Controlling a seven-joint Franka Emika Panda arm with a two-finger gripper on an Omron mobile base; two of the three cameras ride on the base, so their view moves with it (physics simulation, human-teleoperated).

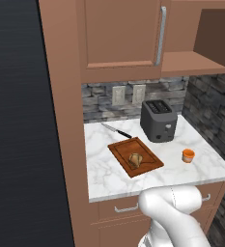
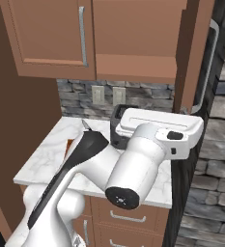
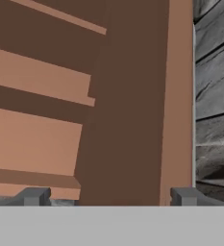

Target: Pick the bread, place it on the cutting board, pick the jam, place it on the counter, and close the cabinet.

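The cabinet door [image 2: 193, 53] stands ajar at the upper right of the right base view, its long edge running vertically just ahead of the hand [image 3: 111, 194], whose 2 fingertips spread wide, holding nothing.

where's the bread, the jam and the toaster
bread [image 1: 135, 158], left base view, middle of its top
jam [image 1: 188, 155], left base view, side of the jar
toaster [image 1: 158, 121], left base view, front face
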